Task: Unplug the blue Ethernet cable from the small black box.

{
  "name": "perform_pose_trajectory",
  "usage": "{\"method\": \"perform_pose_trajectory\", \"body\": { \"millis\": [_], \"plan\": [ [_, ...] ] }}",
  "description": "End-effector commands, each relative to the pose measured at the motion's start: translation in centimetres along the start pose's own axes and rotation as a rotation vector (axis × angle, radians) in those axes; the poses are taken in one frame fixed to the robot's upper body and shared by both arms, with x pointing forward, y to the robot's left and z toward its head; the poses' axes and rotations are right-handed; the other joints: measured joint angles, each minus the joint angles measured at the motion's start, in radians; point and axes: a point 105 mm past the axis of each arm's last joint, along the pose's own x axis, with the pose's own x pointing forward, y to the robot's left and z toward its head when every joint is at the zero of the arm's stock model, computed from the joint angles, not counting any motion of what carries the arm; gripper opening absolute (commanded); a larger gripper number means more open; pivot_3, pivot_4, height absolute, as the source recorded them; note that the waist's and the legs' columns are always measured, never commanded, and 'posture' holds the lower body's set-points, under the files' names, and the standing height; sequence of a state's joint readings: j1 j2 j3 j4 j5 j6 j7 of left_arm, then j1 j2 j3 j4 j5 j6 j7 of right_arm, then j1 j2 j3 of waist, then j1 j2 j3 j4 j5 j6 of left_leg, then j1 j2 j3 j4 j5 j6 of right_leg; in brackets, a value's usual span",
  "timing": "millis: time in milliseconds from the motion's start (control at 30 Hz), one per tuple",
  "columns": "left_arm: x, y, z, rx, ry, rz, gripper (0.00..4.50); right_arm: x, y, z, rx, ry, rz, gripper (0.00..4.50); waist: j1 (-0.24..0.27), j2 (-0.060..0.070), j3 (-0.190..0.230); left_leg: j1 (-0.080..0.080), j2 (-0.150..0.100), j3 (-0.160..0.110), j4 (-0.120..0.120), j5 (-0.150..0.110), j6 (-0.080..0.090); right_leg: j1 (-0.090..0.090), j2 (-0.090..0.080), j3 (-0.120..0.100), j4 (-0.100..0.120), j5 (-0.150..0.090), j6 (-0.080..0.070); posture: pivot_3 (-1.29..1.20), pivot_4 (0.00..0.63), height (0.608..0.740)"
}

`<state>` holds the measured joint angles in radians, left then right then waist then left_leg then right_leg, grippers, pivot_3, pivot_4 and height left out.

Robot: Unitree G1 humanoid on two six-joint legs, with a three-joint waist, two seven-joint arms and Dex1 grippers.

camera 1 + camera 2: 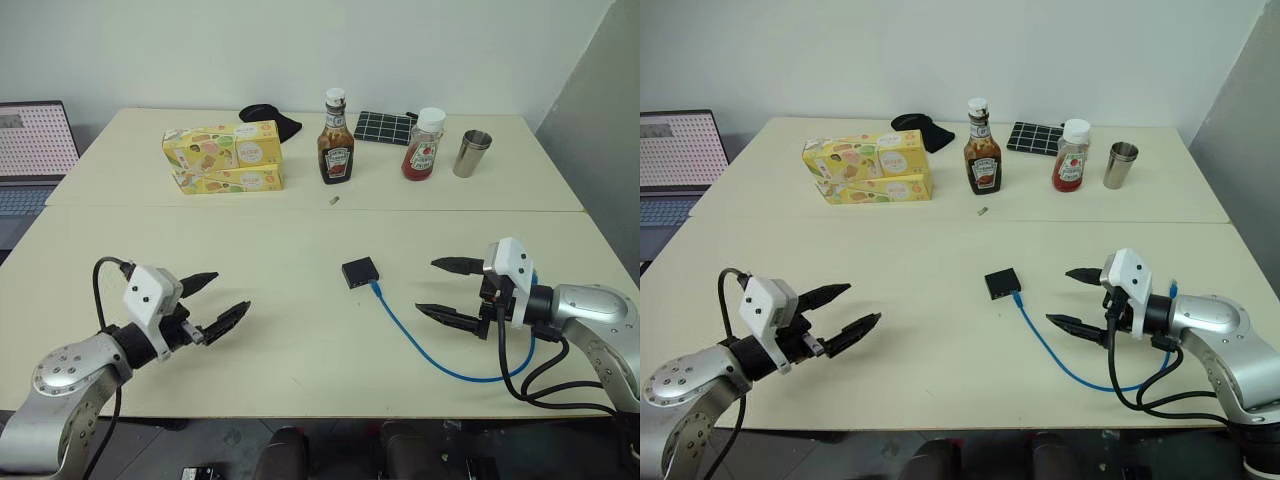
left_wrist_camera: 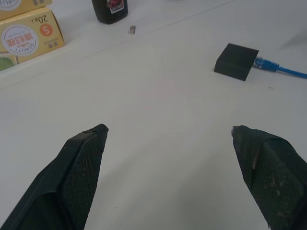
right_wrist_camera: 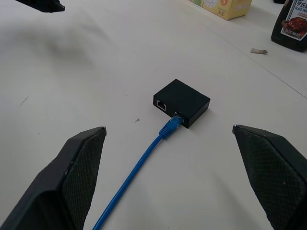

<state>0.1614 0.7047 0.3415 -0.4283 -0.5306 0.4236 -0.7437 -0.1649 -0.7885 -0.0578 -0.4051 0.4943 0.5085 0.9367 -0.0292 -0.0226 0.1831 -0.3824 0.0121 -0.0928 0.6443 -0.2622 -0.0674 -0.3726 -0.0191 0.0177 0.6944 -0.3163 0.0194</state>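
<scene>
Yellow carton: "20" printed upside down beside an orange disc bearing "S". Brown sauce bottle: label present, wording illegible. Red sauce bottle: label illegible.

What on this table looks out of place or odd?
A tiny grey scrap lies loose on the table before the brown sauce bottle; what it is cannot be told. Nothing else stands out.

Bright, even indoor light; soft shadows on the table (wrist views slightly hazy, fingertips blurred).
</scene>
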Motion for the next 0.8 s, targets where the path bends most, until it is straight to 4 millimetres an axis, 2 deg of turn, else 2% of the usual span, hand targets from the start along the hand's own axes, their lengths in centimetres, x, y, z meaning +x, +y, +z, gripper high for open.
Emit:
{"method": "perform_pose_trajectory", "body": {
  "millis": [33,567,733,800],
  "plan": [
    [-0.1,-0.2,0.9,0.02,-0.019,-0.01,4.37,-0.5,0.0,0.9,-0.03,-0.024,-0.008,4.48,0.0,0.0,0.0,0.0,0.0,0.0,0.0,0.0,0.0,0.0,0.0,0.0,0.0,0.0,0.0,0.0,0.15,0.74],
    [0.1,-0.5,1.3,0.044,-0.008,0.0,4.37,0.1,-0.1,0.7,-0.041,-0.021,0.001,4.48,0.0,0.0,0.0,0.0,0.0,0.0,0.0,0.0,0.0,0.0,0.0,0.0,0.0,0.0,0.0,0.0,0.15,0.74],
    [0.4,-1.2,1.8,0.058,-0.008,-0.054,4.37,1.0,0.4,0.6,-0.022,-0.035,-0.009,4.48,0.0,0.0,0.0,0.0,0.0,0.0,0.0,0.0,0.0,0.0,0.0,0.0,0.0,0.0,0.0,0.0,0.15,0.74],
    [0.5,-1.6,2.1,0.086,-0.021,-0.096,4.37,1.7,0.6,0.0,-0.003,0.0,-0.036,4.48,0.0,0.0,0.0,0.0,0.0,0.0,0.0,0.0,0.0,0.0,0.0,0.0,0.0,0.0,0.0,0.0,0.15,0.74]
  ]
}}
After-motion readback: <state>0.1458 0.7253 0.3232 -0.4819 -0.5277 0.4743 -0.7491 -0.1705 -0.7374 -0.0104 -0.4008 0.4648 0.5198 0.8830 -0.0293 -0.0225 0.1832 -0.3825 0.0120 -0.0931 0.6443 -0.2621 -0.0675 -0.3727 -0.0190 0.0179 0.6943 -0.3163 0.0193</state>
